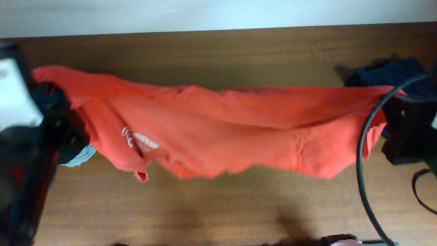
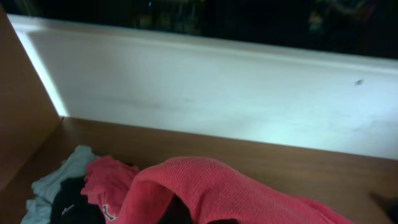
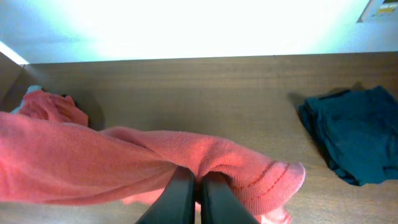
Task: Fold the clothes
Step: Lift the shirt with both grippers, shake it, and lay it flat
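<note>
Right gripper (image 3: 194, 194): its 2 black fingers are pressed together, clamped on a bunched edge of the orange-red short-sleeved cloth T-shirt (image 1: 225, 133). Left gripper (image 1: 63, 109): the fingertips are hidden under cloth in the left wrist view. They read as closed, and since the shirt runs straight into them, they are judged to be pinching its other end.

The shirt hangs stretched between the 2 arms, spanning most of the brown wooden table (image 1: 218, 205). It is crumpled along its length, the lower edge sags, and the white lettering (image 1: 140, 140) shows near the left end.

Step in hand: judged to be spreading the shirt out, with no fold made yet. The next move likely calls for lowering both ends together and keeping the tension even, so the cloth lands flat. The middle wrinkles may bunch if either end drops first.

A pale grey-green cloth garment (image 2: 56, 180) and a black cloth garment (image 2: 74, 205) lie in a heap by the left arm. A dark navy folded cloth garment (image 3: 354, 140) sits apart at the right far corner. A black cable (image 1: 362, 157) loops by the right arm.

At the table's far edge stands a white wall panel (image 2: 217, 87), brightly lit. Above it the room is dark and hard to make out.
</note>
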